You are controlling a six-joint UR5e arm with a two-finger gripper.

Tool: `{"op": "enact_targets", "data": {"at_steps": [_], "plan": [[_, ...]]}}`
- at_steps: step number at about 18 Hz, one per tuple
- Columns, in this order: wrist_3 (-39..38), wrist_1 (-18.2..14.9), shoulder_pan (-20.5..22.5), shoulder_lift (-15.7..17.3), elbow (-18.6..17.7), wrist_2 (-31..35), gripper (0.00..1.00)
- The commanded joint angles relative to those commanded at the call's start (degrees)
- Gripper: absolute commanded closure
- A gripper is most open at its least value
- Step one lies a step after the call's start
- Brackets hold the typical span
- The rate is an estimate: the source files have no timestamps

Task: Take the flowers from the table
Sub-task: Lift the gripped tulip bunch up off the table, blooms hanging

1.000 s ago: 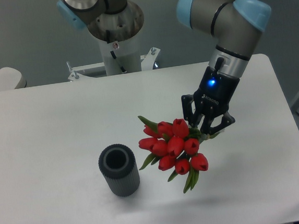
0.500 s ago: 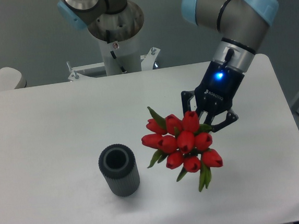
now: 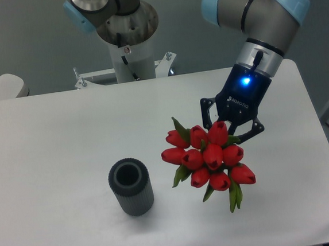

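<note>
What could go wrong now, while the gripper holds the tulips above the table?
The gripper grips the red tulips only at the stems, hidden behind the blooms, so the heavy heads may tilt or slip out. The bunch also hangs not far from the dark ribbed cylinder; a low sideways move toward it may knock it over on the table.

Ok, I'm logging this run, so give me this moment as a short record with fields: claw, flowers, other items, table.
claw: claw closed on the stems, blue light lit on its body
flowers: flowers held in the claw, red buds facing the camera, seemingly lifted off the table
other items: dark ribbed cylinder standing upright, open top, left of the flowers, apart from them
table: white table
</note>
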Motion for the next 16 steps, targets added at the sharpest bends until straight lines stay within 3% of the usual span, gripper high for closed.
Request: {"op": "enact_targets", "data": {"at_steps": [16], "plan": [[-1.84,1.14,0.09,-0.70,1.49,0.09,0.80]]}}
